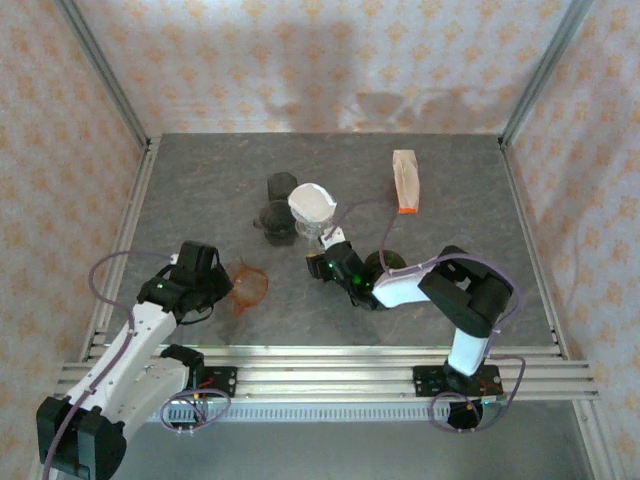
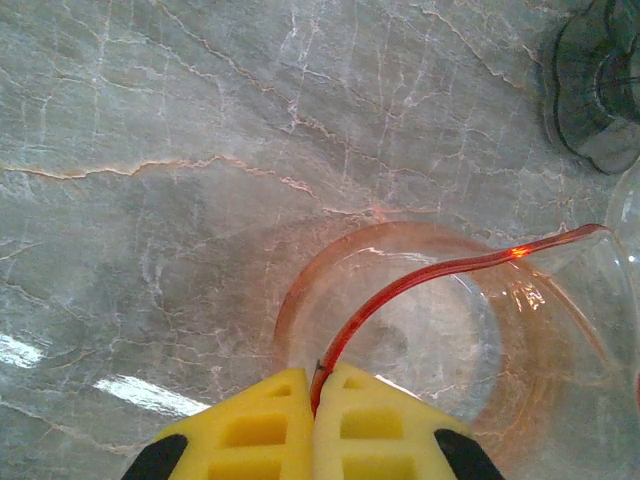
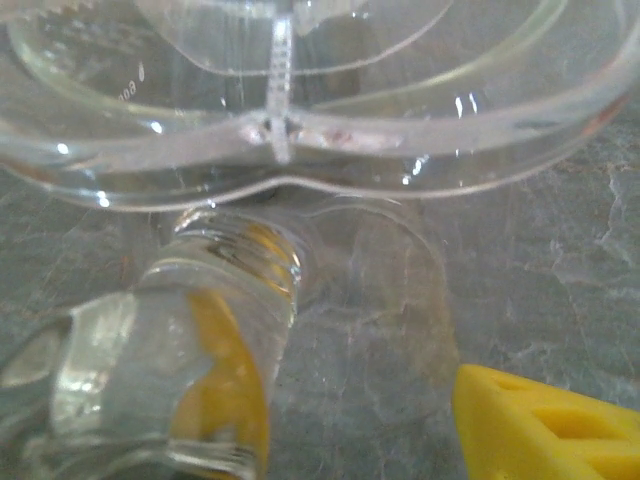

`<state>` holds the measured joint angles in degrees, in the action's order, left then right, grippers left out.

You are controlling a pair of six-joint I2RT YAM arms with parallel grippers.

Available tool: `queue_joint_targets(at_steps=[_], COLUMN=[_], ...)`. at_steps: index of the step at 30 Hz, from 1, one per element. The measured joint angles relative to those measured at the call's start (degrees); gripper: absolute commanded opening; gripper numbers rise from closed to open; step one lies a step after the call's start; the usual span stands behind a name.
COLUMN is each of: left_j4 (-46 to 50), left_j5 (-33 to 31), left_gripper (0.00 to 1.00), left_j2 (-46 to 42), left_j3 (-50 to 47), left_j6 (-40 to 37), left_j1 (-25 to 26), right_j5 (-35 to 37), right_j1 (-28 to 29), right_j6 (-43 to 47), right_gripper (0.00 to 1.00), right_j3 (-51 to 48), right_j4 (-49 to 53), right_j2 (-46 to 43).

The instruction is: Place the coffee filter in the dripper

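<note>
Nearest on the grey marbled tabletop (image 1: 200,180), the left tool (image 2: 315,385) has its yellow fingers (image 2: 250,425) pressed together, pinching the thin rim of the orange dripper (image 2: 420,280). This dripper is translucent and stands with its mouth upward just beside the left arm's wrist, empty as far as the view shows.

Toward the middle, the right tool (image 1: 330,250) lies low over the tabletop with its fingers spread. From the right wrist, one yellow finger (image 3: 550,425) stands apart from the glass, while the other shows only through a thick clear part of the clear dripper (image 3: 300,130). I cannot tell whether that finger touches it.

Just beyond, the white coffee filter (image 1: 312,202) sits in the top of the clear dripper, slightly tilted. A dark dripper (image 1: 276,221) is just left of it, and a second dark dripper (image 1: 282,185) stands behind that. Farther right, well apart, lies a tan filter pack (image 1: 405,180) with an orange end.
</note>
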<state>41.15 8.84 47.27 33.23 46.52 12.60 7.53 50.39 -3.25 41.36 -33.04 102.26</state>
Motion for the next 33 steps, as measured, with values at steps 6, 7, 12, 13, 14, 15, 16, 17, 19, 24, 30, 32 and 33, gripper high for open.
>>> queue_joint_targets(at_steps=[6, 7, 12, 13, 14, 15, 16, 17, 19, 24, 30, 32, 33], left_j4=[0.0, 0.0, 0.0, 0.0, 0.0, 0.0, 0.0, 0.0, 0.0, 0.0, -0.3, -0.5, -0.8], left_j5=[0.4, 0.5, 0.8, 0.8, 0.8, 0.8, 0.8, 0.8, 0.8, 0.6, -1.0, -1.8, -1.9], left_gripper=[0.0, 0.0, 0.0, 0.0, 0.0, 0.0, 0.0, 0.0, 0.0, 0.0, 0.0, 0.0, 0.0], left_j2=[0.0, 0.0, 0.0, 0.0, 0.0, 0.0, 0.0, 0.1, 0.5, 2.2, 4.7, 5.5, 5.9], left_j3=[0.0, 0.0, 0.0, 0.0, 0.0, 0.0, 0.0, 0.0, 0.0, 0.1, 1.9, 2.8, 3.2], left_j6=[0.0, 0.0, 0.2, 0.4, 0.4, 0.5, 0.6, 0.6, 0.7, 1.2, 1.2, 1.2, 1.2], left_j1=[0.0, 0.0, 0.6, 0.9, 1.4, 1.8, 2.2, 2.6, 3.4, 5.9, 9.9, 11.8, 12.5], right_j5=[0.1, 0.0, 0.1, 0.0, 0.0, 0.0, 0.0, 0.0, -0.2, -1.1, -0.7, 0.0, 0.5], right_j1=[-2.1, -2.5, -4.0, -4.3, -4.5, -4.7, -4.9, -4.9, -5.0, -5.0, -3.1, -1.9, -1.2], right_j6=[0.2, 0.2, 0.1, 0.1, 0.1, 0.1, 0.2, 0.2, 0.1, -0.6, -2.0, -2.6, -3.0], right_gripper=[0.68, 0.68, 0.69, 0.69, 0.69, 0.69, 0.69, 0.69, 0.69, 0.69, 0.68, 0.67, 0.67], right_j3=[3.9, 4.3, 6.8, 7.3, 7.8, 8.4, 8.7, 8.9, 9.0, 7.4, 2.1, 0.3, -0.7], right_j4=[0.0, 0.1, 0.7, 0.9, 1.0, 1.3, 1.5, 1.8, 2.0, 2.1, 2.1, 2.1, 2.1], right_j2=[3.3, 3.6, 5.4, 5.8, 6.1, 6.4, 6.6, 6.6, 6.6, 6.0, 2.8, 1.0, -0.2])
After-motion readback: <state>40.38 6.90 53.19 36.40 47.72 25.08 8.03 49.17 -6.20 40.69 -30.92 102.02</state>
